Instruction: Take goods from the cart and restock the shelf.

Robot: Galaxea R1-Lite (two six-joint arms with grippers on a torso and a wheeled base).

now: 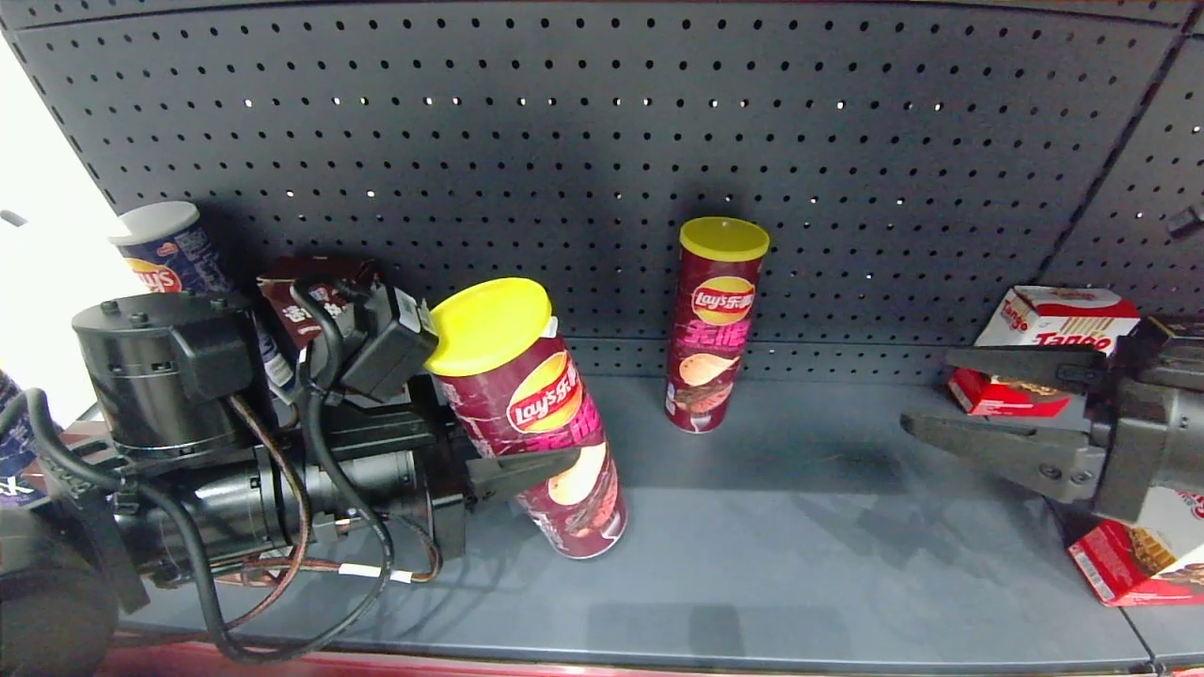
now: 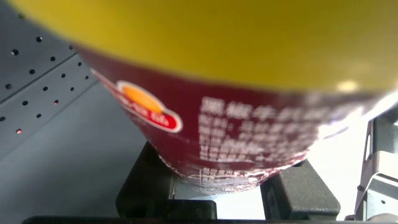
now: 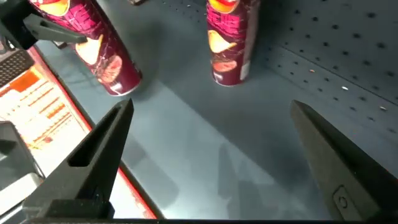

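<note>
My left gripper (image 1: 541, 451) is shut on a maroon chip can with a yellow lid (image 1: 536, 395), held tilted with its base at the grey shelf board (image 1: 800, 545). In the left wrist view the can (image 2: 236, 124) sits between the dark pads (image 2: 298, 193). A second, matching can (image 1: 710, 329) stands upright against the pegboard back. My right gripper (image 1: 931, 390) hovers open over the right part of the shelf, nothing between its fingers. The right wrist view shows its gripper (image 3: 211, 155) wide open above bare shelf, with the tilted can (image 3: 106, 56) and the upright can (image 3: 230, 43) beyond.
A blue chip can (image 1: 165, 249) and a brown box (image 1: 310, 301) stand at the back left behind my left arm. Red and white wafer boxes (image 1: 1053, 329) sit at the right, one more (image 1: 1138, 555) near the front. The shelf's red front edge (image 3: 74, 118) runs along the near side.
</note>
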